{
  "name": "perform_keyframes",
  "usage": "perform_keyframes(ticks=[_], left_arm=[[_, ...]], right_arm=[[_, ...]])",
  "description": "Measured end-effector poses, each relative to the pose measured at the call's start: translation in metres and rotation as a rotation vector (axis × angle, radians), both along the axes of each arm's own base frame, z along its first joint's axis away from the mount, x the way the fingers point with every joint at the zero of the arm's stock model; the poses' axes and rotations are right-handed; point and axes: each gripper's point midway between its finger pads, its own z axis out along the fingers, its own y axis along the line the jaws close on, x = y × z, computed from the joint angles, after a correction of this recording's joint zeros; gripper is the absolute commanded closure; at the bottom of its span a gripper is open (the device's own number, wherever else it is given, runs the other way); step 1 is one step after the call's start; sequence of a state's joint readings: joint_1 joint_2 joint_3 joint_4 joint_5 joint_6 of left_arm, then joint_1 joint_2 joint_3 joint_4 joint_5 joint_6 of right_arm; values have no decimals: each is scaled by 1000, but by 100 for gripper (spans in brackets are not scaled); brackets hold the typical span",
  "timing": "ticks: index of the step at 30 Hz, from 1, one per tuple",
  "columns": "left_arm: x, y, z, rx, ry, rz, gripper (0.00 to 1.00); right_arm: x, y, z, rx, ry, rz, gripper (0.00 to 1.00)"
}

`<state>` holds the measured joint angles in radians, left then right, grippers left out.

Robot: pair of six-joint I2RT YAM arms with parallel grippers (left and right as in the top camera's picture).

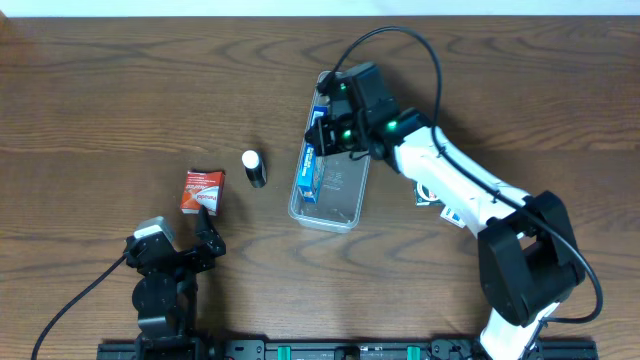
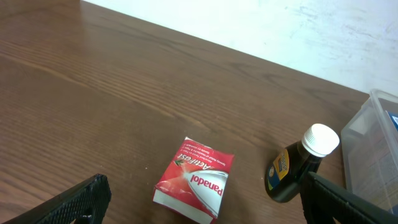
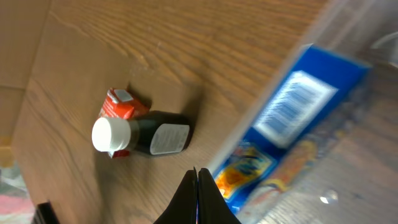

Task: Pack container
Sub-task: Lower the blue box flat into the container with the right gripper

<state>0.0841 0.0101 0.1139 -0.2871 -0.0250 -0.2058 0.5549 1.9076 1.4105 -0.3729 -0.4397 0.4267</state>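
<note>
Overhead: container (image 1: 336, 196) lies on the wooden table (image 1: 100, 100) right of centre, long axis running roughly near-to-far, far end tilted slightly to the right. 1 blue box (image 1: 309, 172) lies inside it along the left wall, lengthwise. The rest of the tub floor visible near the front end looks bare through the clear plastic.

Right arm reaches in from the right; its wrist sits over the far half of the container. Right wrist view: right gripper (image 3: 198, 186) has both fingers pressed together at the tip, nothing between them. Below it is the tub's left wall with the blue box just behind it.

Left gripper (image 1: 208, 238) is raised at the front-left of the table, well apart from the container. Left wrist view: the 2 fingers (image 2: 74, 202) stand wide apart at the frame's lower corners, nothing held.

Loose items, both outside the tub on its left:
- 1 red box (image 2: 193, 180), printed "panadol", flat on the table, just ahead of the left gripper.
- 1 dark bottle (image 2: 292, 171) with white cap, upright between the red box and the container, touching neither.
</note>
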Motion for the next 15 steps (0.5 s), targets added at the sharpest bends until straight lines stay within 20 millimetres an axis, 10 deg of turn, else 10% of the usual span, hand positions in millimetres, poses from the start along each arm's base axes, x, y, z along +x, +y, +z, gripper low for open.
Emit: perform_keyframes(ticks=[15], left_arm=[[0,0,0,0,0,0,2]], right_arm=[[-9,-42,-28,-268,5,-55,99]])
